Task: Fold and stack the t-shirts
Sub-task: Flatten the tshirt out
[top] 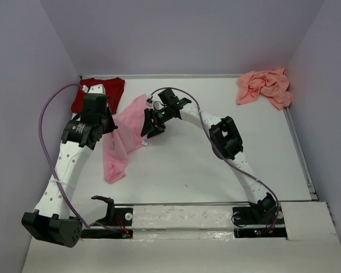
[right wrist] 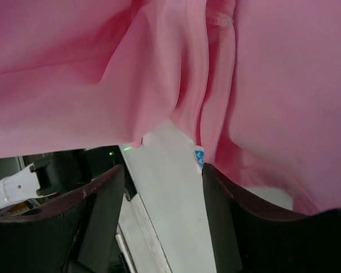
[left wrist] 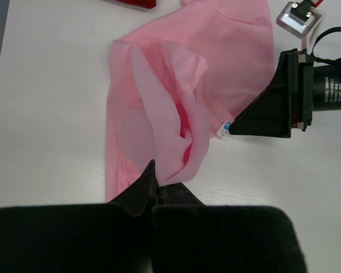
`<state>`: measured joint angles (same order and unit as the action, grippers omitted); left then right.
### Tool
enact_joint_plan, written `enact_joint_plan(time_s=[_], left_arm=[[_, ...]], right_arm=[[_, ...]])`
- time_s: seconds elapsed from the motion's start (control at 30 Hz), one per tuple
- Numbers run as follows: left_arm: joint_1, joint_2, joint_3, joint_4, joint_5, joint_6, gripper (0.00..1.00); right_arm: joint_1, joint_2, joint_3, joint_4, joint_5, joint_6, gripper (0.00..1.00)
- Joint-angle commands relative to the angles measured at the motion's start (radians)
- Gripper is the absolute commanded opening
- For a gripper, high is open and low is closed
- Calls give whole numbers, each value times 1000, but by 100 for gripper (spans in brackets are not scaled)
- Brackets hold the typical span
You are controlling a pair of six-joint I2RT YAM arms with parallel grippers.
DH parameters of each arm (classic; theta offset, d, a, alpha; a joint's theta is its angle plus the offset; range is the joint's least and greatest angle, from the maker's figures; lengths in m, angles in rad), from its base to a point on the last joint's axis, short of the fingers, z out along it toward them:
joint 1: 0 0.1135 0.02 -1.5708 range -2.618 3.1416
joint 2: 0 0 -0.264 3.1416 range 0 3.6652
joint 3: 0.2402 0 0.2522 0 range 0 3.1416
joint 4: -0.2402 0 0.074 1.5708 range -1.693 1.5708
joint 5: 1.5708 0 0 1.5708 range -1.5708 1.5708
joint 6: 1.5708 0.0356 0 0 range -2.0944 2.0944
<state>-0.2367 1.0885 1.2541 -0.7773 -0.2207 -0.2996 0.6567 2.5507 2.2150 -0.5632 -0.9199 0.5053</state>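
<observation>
The light pink t-shirt (top: 120,142) lies crumpled and long at the table's left middle. It also shows in the left wrist view (left wrist: 216,62) and fills the right wrist view (right wrist: 273,74). My left gripper (left wrist: 154,183) is shut on a fold of it, and sits at its left edge in the top view (top: 113,126). My right gripper (right wrist: 162,182) is open at the shirt's right edge (top: 145,129), with the small white-and-blue label (right wrist: 199,157) just above its right finger. The dark red t-shirt (top: 96,94) lies at the back left. The salmon-pink t-shirt (top: 265,86) is bunched at the back right.
Grey walls close in the table on the left, back and right. A raised white strip (top: 182,217) runs along the near edge between the arm bases. A purple cable (top: 45,122) loops beside the left arm.
</observation>
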Motion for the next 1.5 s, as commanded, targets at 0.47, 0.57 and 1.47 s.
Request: enact_joint_plan(time_s=[0.47,0.57,1.47], left_arm=[[-7,-75,44,-63,27,-36,0],[-7,-70,42,-59,29,-35,0],[-7,-70,62,-79,37,-29,0]], right_arm=[[66,111,195,117,-11,35,62],[66,111,180,117,-14,19,63],[38,109,95,103,12,-105,50]])
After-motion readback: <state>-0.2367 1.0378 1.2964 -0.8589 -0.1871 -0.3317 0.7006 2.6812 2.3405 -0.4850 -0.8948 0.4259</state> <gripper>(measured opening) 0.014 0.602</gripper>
